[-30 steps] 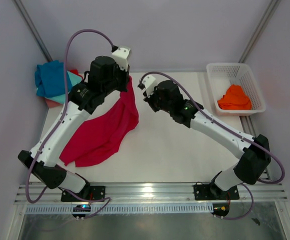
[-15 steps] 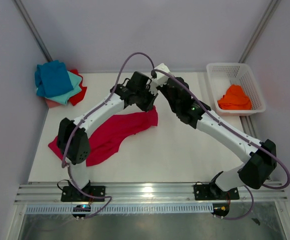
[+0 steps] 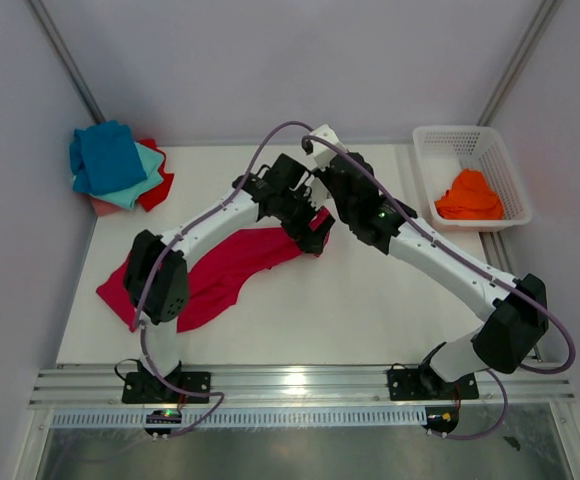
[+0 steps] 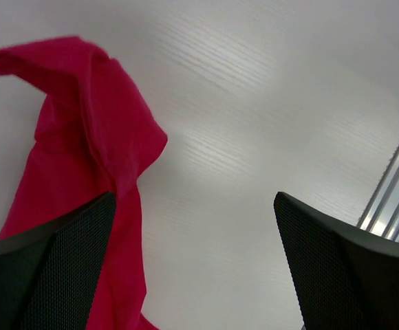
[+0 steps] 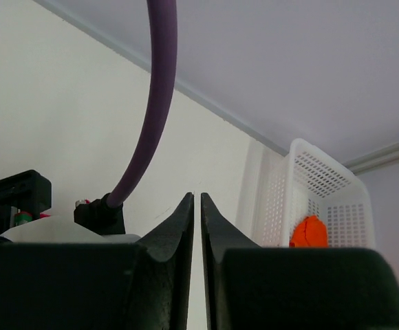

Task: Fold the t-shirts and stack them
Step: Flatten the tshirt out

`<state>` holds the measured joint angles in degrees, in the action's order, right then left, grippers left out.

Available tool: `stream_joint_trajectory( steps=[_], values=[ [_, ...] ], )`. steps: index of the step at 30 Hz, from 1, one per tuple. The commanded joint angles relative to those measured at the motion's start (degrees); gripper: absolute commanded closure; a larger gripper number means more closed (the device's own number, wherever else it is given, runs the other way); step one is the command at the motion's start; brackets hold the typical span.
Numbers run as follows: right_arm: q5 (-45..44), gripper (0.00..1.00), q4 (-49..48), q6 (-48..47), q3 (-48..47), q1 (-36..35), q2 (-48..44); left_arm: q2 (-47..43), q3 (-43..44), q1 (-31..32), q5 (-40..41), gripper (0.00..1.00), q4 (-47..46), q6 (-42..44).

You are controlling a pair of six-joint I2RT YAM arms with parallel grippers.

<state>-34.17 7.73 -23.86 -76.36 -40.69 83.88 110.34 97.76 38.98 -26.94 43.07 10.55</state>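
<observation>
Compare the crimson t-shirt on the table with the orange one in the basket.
The crimson t-shirt lies spread loosely on the table; the orange t-shirt sits bunched in the white basket. The crimson one covers far more area than the orange one. Both are plain-coloured, not neatly folded.

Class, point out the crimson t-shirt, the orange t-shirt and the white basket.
crimson t-shirt (image 3: 238,266), top view, middle of cloth
orange t-shirt (image 3: 468,196), top view, centre of heap
white basket (image 3: 455,141), top view, far wall
</observation>
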Motion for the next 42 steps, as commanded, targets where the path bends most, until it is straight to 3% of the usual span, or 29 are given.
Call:
stream_joint_trajectory(
  steps=[1,5,14,22,27,33,36,42],
  values=[
    [1.5,0.88,-0.2,1.6,-2.0,-0.3,1.2,-6.8,-2.3,0.7,7.6,0.01,-5.3,0.8],
    [4.3,0.88,1.6,2.1,-2.0,-0.3,1.6,-10.5,-3.4,0.6,22.4,0.01,-8.2,-1.0],
    [13.7,0.87,7.6,3.0,-2.3,0.1,2.0,-20.2,-7.1,-6.9,37.1,0.01,-11.6,-3.3],
    [25.3,0.85,11.0,6.1,-1.3,1.5,4.3,-24.6,-12.1,-18.8,34.8,0.01,-10.2,-3.6],
    [24.8,0.8,10.6,6.5,-0.5,2.2,6.3,-26.3,-14.2,-22.6,35.9,0.03,-9.4,-4.3],
    [22.0,0.62,12.3,7.8,-0.4,4.6,11.2,-26.7,-18.5,-28.0,36.5,0.04,-9.0,-6.3],
    [24.2,0.41,13.2,8.1,-0.5,6.9,13.0,-26.2,-21.3,-30.3,37.0,0.04,-9.0,-6.5],
    [29.9,0.38,13.4,7.2,0.4,12.1,14.4,-26.2,-26.5,-35.1,35.5,0.05,-10.6,-6.9]
  ],
)
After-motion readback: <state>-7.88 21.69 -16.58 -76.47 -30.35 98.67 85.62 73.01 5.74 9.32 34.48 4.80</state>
